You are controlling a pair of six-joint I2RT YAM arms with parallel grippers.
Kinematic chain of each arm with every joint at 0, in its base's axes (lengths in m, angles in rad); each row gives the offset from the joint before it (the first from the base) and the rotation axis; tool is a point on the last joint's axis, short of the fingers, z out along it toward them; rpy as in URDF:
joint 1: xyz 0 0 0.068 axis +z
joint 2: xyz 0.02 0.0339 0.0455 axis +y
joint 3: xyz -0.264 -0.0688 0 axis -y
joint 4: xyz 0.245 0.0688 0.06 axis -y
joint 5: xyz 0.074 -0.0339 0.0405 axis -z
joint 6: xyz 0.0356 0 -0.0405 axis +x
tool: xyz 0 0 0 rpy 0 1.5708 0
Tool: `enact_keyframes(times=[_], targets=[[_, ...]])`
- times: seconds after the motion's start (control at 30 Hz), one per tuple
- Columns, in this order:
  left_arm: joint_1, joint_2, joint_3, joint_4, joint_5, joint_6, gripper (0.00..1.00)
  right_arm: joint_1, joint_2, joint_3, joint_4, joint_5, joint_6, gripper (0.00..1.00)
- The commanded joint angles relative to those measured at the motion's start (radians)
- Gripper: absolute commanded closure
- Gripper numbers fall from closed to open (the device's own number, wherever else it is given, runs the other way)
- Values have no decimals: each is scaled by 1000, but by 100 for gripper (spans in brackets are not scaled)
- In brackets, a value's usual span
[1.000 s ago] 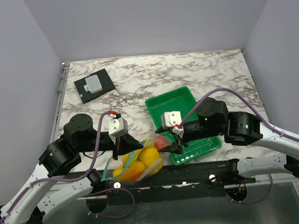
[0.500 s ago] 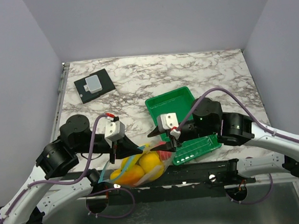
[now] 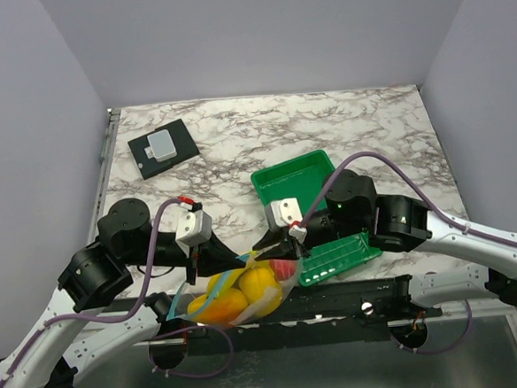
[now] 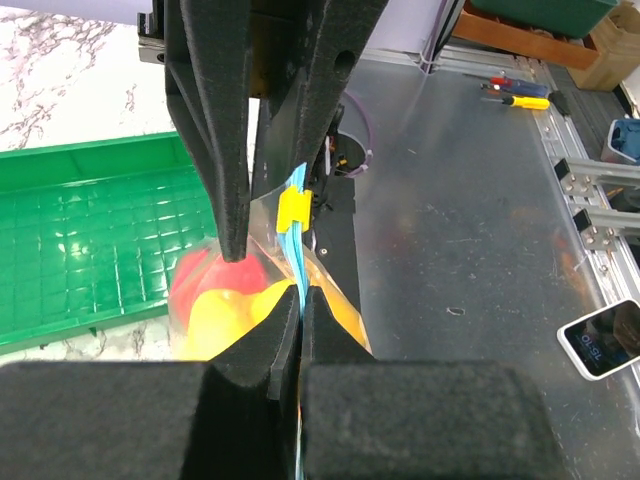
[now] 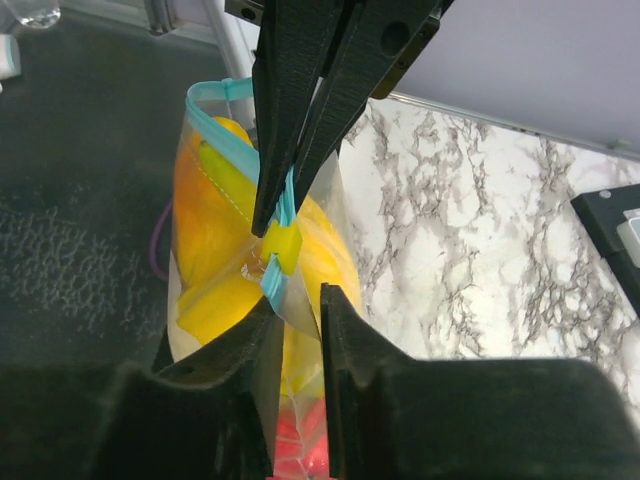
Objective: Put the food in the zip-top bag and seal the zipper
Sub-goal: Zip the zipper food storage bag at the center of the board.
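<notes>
The zipper [image 5: 232,148], the light blue strip along the mouth of the zip-top bag [image 3: 234,295], runs in the right wrist view from about 11 o'clock down to 5 o'clock. Its lower end passes straight between the fingers of the right gripper [image 5: 297,295]. A yellow slider tab [image 5: 283,245] sits on the strip just at 12 o'clock from those fingers.

The bag hangs at the 6 o'clock edge of the table [image 3: 342,126], held up between the two arms. The food [image 3: 258,283] is inside it: yellow and orange pieces, with something red low down. The green tray [image 3: 284,176] lies at 2 o'clock from the bag.

The left gripper [image 4: 299,300] comes in from 9 o'clock and is clenched on the strip, with only film between its pads. The right gripper, coming from 3 o'clock, straddles the strip with a gap showing, so it grips nothing yet.

As I judge it, sealing turns on that alignment. The right fingers need only pinch and run along the strip.
</notes>
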Motion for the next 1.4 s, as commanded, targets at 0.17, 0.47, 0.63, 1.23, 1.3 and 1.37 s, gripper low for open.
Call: enact_keyframes(times=[0.17, 0.47, 0.63, 1.23, 1.3, 1.37], targets=[[-7, -3, 20, 43, 40, -1, 100, 0, 15, -3, 39, -68, 21, 99], [-7, -18, -11, 39, -18, -6, 100, -1, 19, 41, -11, -50, 54, 99], [-7, -21, -7, 21, -41, 5, 78, -1, 62, 110, -92, -18, 90, 99], [-6, 5, 23, 0, -236, -13, 21, 28, 218, 347, -322, 223, 189, 99], [-7, 10, 25, -1, -278, -13, 20, 34, 237, 379, -345, 262, 201, 99], [-7, 16, 28, -2, -312, -13, 19, 36, 262, 416, -383, 297, 211, 99]])
